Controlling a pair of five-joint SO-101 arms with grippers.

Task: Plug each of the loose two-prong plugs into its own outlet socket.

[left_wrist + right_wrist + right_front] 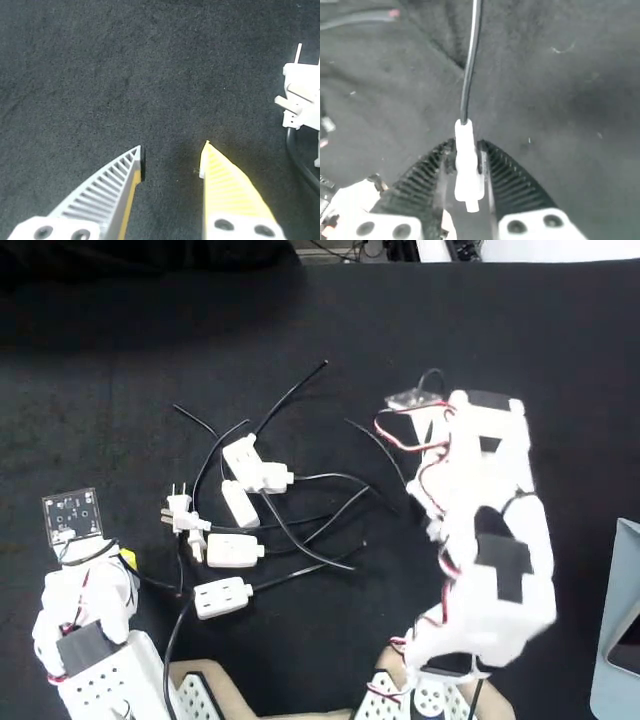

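**High view:** 1 fixed camera above the counter (120, 390) looks steeply down from the arms' side. The left arm (85, 615) and right arm (490, 540) enter at the near edge. The tangle of cords and sockets (235, 551) lies mid-frame.

**Left wrist view:** the camera sits behind the left jaws and faces along them, close above the black cloth. The two-prong plug (300, 95) at its margin appears to be the tangle's piece nearest the left arm (180, 508).

**Right wrist view:** the camera sits behind the right jaws, very close. The white plug (468, 165) between them and its black cord (470, 65) lie in the foreground.

All 3 views share the cloth.
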